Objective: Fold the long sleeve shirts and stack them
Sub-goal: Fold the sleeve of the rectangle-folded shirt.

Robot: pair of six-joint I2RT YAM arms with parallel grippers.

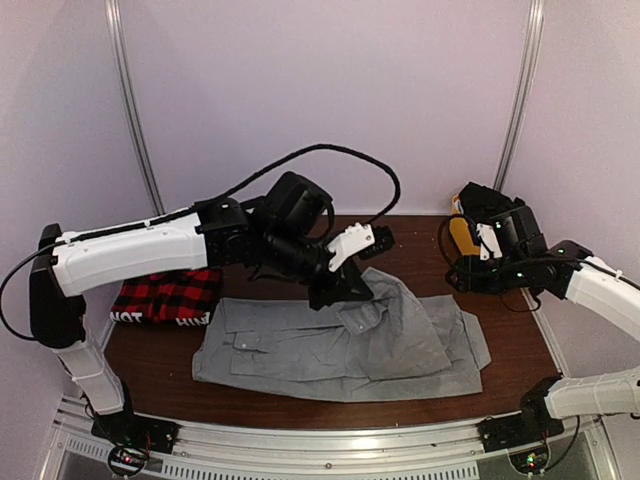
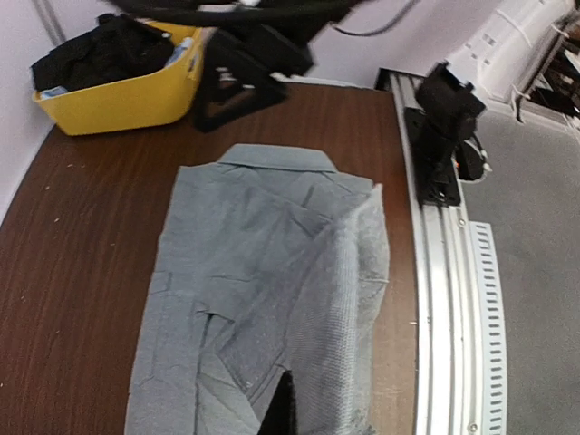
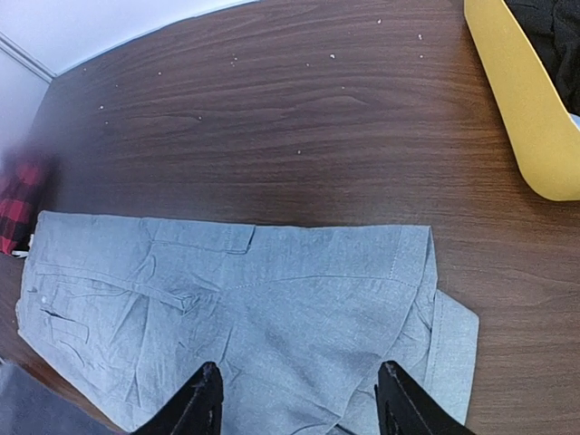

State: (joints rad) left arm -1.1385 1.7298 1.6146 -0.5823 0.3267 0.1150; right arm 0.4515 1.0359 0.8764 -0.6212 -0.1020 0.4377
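The grey shirt (image 1: 340,345) lies spread across the middle of the table, partly folded, with its collar to the right (image 2: 276,159). It also fills the lower half of the right wrist view (image 3: 272,299). My left gripper (image 1: 335,295) reaches over its far edge and is shut on a lifted fold of the grey cloth (image 2: 340,344), with one dark finger (image 2: 276,412) showing beside it. My right gripper (image 1: 465,278) is open and empty, hovering over the shirt's right end, its gripper (image 3: 304,403) only part open. The red-and-black plaid shirt (image 1: 168,297) lies folded at the left.
A yellow bin (image 1: 461,235) with dark clothes stands at the back right corner; it also shows in the left wrist view (image 2: 118,91) and the right wrist view (image 3: 521,118). The aluminium rail (image 1: 330,440) runs along the near table edge.
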